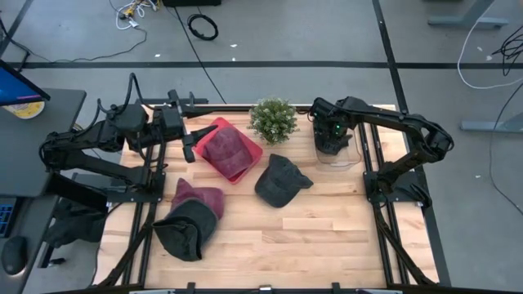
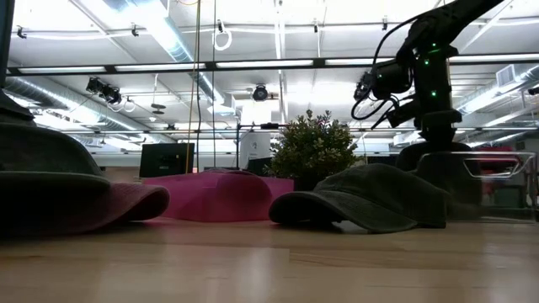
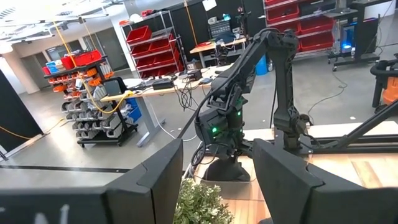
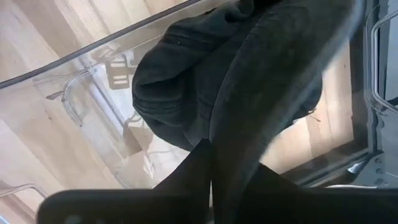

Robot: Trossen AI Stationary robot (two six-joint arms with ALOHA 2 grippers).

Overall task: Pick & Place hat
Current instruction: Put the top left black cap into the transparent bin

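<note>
Hat (image 4: 249,93), dark and limp, hangs pinched in the right gripper's (image 4: 211,155) jaws, down inside a clear bin (image 4: 93,93) at the bench's (image 1: 327,237) far right corner. Released off-centre, its brim could snag the rim and spill out. Left gripper (image 3: 217,180) waits by the red tray (image 1: 253,155), jaws spread.

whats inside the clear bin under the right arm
A dark cap hangs inside the clear bin, pinched by the right pincer. Bare wood shows through the walls; the bin floor beneath the cap is covered.
</note>
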